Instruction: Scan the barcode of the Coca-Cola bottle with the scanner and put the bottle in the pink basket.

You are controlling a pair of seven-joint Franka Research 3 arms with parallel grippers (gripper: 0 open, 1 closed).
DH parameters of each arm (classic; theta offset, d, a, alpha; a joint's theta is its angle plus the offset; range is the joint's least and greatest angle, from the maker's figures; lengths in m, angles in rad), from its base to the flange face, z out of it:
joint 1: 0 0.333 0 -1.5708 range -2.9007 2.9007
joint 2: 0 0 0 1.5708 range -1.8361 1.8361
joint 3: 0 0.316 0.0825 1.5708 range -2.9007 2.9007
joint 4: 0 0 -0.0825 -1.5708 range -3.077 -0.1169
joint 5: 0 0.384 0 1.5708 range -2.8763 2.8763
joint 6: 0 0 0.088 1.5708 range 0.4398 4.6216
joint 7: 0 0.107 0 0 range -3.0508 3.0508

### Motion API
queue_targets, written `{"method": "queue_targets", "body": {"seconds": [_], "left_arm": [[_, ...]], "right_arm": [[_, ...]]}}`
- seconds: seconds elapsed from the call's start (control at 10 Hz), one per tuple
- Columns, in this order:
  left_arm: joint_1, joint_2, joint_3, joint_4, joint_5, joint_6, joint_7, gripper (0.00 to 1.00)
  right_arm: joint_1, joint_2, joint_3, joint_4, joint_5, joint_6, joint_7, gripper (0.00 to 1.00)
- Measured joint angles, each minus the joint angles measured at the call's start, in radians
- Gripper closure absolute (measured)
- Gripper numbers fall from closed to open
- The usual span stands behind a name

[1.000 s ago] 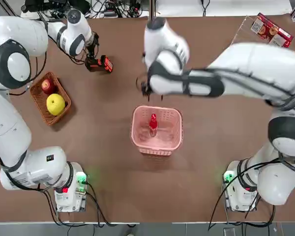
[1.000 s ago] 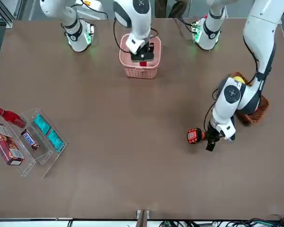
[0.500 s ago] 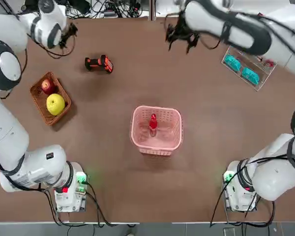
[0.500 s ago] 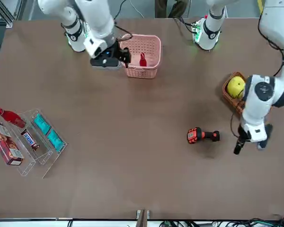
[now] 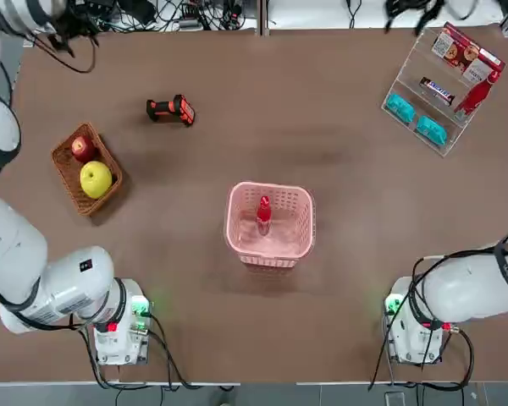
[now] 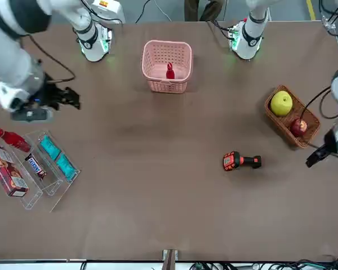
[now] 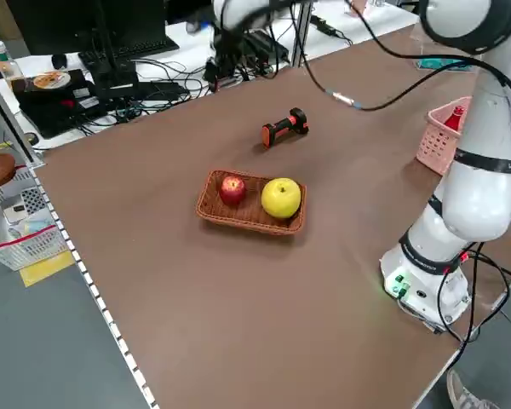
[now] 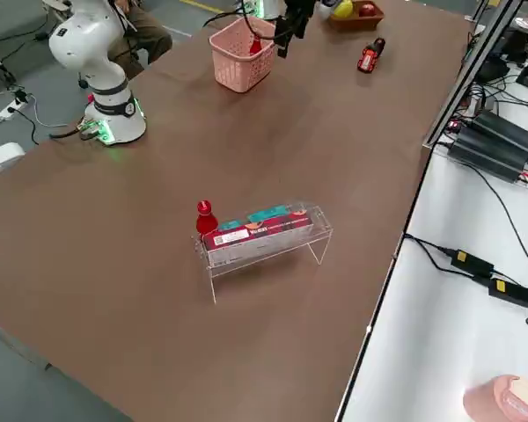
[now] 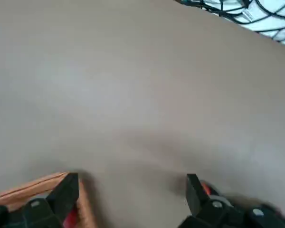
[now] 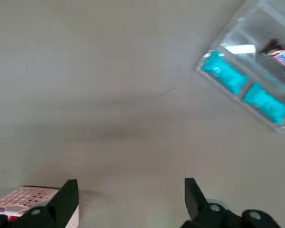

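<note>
Arms have both pulled away to the far table edge since earlier: the left gripper point(image 5: 63, 35) at the overhead view's upper left, the right gripper point(image 5: 411, 8) at upper right, both with fingers spread and empty. The scanner point(image 5: 171, 109) lies on the brown table point(image 5: 237, 321), left of centre. The Coca-Cola bottle point(image 5: 263, 213) stays upright in the pink basket point(image 5: 271, 252) at centre. Cables crowd the top edge.

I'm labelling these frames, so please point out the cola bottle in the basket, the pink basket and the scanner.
cola bottle point(image 5: 263, 213), top view, on its red body inside the basket.
pink basket point(image 5: 269, 254), top view, on its near mesh wall.
scanner point(image 5: 184, 109), top view, on its orange-red head.
</note>
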Motion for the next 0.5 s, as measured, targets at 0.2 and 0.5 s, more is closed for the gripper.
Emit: {"method": "queue_targets", "body": {"seconds": [0.2, 0.5], "left_arm": [[-0.010, -0.025, -0.008, 0.147, -0.008, -0.237, 0.025, 0.00], [-0.033, -0.025, -0.090, 0.254, -0.015, -0.398, -0.040, 0.00]], "right_arm": [[-0.070, -0.002, 0.003, 0.092, -0.041, -0.072, -0.046, 0.01], [-0.127, -0.001, 0.005, 0.139, -0.109, -0.099, -0.112, 0.01]]}}
